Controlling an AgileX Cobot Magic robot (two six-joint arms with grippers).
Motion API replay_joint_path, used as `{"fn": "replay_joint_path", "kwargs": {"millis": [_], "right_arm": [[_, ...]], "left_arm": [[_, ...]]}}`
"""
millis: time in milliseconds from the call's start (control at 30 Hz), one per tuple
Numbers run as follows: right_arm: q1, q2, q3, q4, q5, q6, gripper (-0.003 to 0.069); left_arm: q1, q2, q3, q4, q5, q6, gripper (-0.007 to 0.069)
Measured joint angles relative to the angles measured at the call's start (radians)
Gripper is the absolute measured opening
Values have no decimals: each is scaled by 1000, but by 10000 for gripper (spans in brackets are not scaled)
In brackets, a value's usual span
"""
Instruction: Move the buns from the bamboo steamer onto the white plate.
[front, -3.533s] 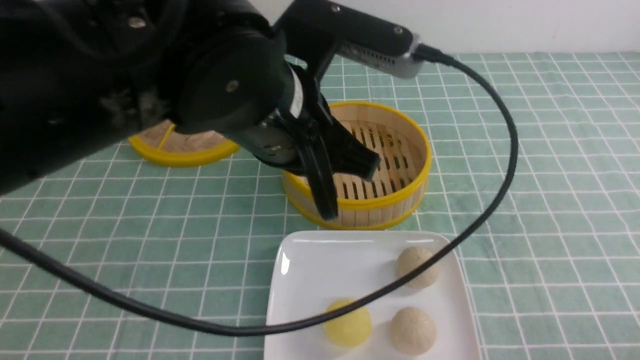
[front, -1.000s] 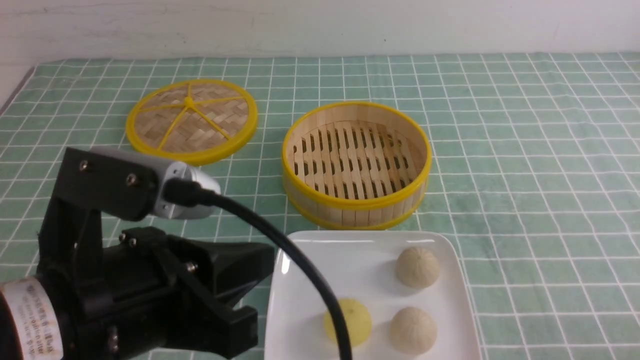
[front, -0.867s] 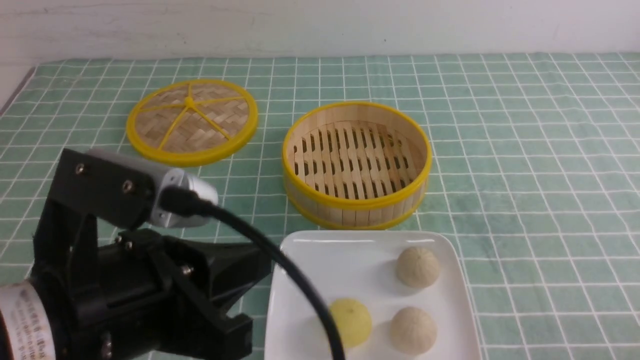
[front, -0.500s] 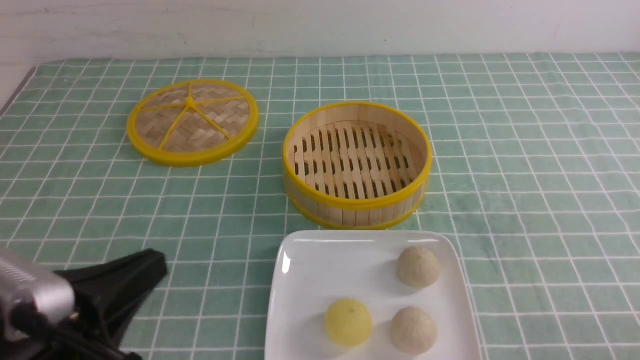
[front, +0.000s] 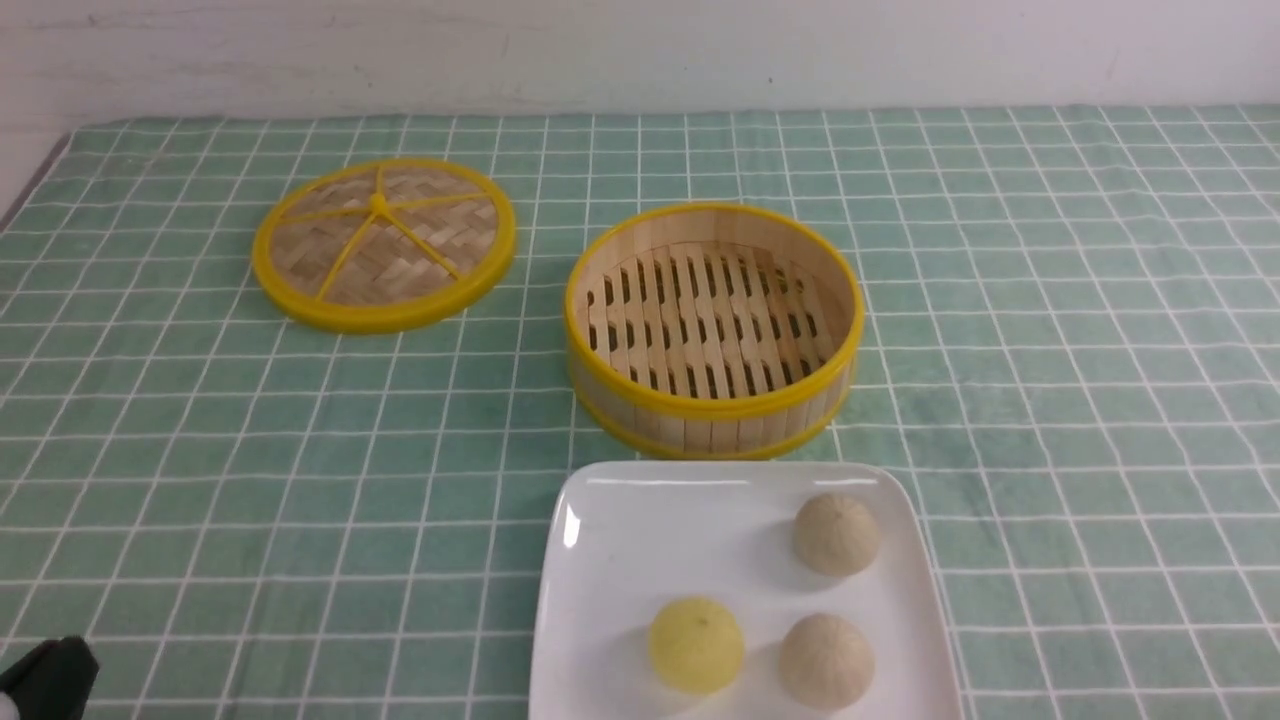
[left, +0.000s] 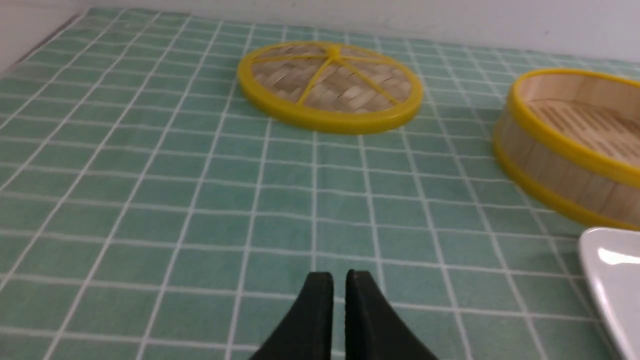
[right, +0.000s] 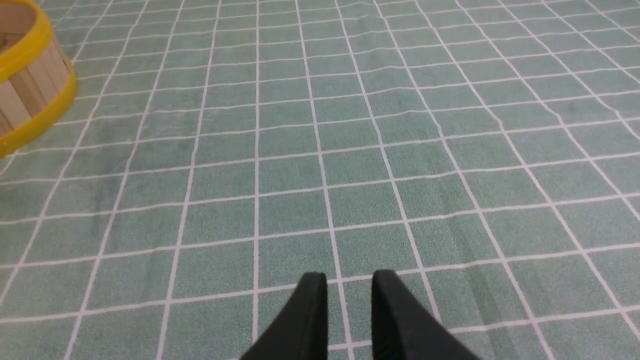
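Left arm is pulling back out of the front view, leaving only a dark corner of it low on the robot's left.

Nearest, the left pincer (left: 339, 280) is hanging over bare cloth with its jaws nearly together and nothing between them; the right pincer (right: 348, 282) is likewise empty, jaws slightly apart. Next, the plate (front: 620, 520) is carrying all three buns (front: 836, 533), two cream and one yellow. Beyond it the steamer (front: 715, 395) is sitting empty, the lid (front: 384, 243) lying farther off on the tabletop (front: 1050, 350). The task is looking finished, so retreating well means keeping both arms low and clear of the plate's edge.
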Motion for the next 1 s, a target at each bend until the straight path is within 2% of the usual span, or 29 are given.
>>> {"fn": "replay_joint_path", "kwargs": {"millis": [167, 267, 1000], "right_arm": [[0, 0, 0, 0, 0, 0, 162], [0, 0, 0, 0, 0, 0, 166], [0, 0, 0, 0, 0, 0, 202]], "left_arm": [[80, -73, 30, 89, 115, -103, 73], [106, -78, 30, 107, 125, -132, 76], [112, -79, 28, 127, 131, -141, 90]]}}
